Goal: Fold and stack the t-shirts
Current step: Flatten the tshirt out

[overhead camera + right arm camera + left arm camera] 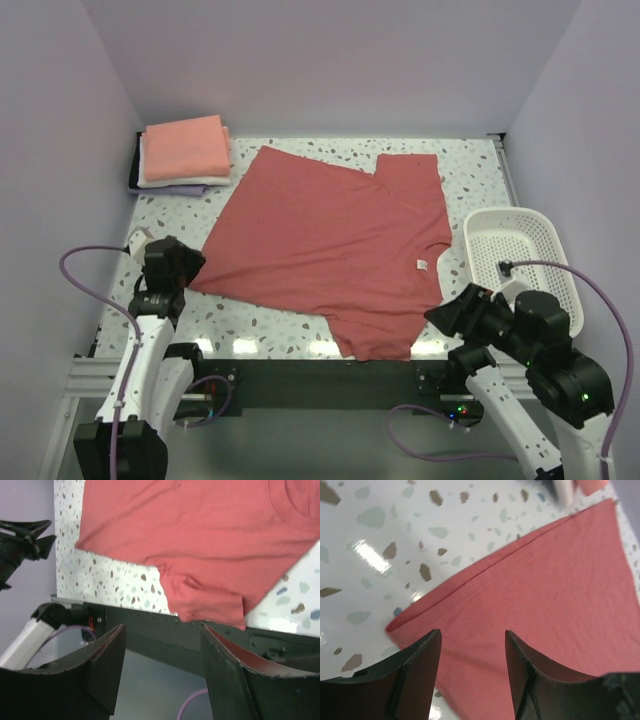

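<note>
A dusty-red t-shirt (pixel 330 240) lies spread on the speckled table, its right side lying flat and a small white neck label (pixel 422 264) showing. At the back left, a salmon-pink folded tee (pixel 185 148) tops a stack over a white and a lavender one. My left gripper (pixel 195 263) is open at the shirt's left corner; in the left wrist view the left gripper (pixel 472 635) has red cloth (pixel 545 590) under its fingers. My right gripper (pixel 440 315) is open by the near sleeve. In the right wrist view the right gripper (pixel 162 627) holds nothing, just short of the sleeve (pixel 205 602).
A white plastic lattice basket (pixel 520 250) stands at the right of the table. The table's black front rail (pixel 320 380) runs under the near sleeve. Purple walls close in the left, right and back.
</note>
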Controlling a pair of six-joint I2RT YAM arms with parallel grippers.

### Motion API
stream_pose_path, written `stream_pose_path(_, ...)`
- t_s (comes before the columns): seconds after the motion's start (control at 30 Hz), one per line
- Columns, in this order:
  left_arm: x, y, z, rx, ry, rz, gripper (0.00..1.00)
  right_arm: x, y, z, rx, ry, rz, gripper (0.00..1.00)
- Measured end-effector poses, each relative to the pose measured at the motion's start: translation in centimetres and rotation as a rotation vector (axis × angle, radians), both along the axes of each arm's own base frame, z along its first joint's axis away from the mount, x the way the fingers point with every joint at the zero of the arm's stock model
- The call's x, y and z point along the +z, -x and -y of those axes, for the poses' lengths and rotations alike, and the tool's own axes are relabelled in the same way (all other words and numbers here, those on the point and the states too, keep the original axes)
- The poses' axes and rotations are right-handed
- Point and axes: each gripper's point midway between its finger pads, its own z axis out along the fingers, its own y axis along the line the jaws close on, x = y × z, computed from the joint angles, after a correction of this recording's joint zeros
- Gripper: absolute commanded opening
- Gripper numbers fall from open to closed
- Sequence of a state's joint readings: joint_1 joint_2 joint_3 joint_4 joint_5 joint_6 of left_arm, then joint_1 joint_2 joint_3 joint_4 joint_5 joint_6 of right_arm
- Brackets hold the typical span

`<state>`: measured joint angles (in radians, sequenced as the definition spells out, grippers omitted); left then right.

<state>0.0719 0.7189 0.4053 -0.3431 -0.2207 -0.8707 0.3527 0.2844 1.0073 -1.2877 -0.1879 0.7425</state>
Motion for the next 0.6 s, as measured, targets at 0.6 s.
stream_pose_path(0.6,6.4,-25.8,13.1,-0.504,-0.182,0.038,0.59,-5.0,-23.2,-3.4,-0.215,0.145,-0.023,0.66)
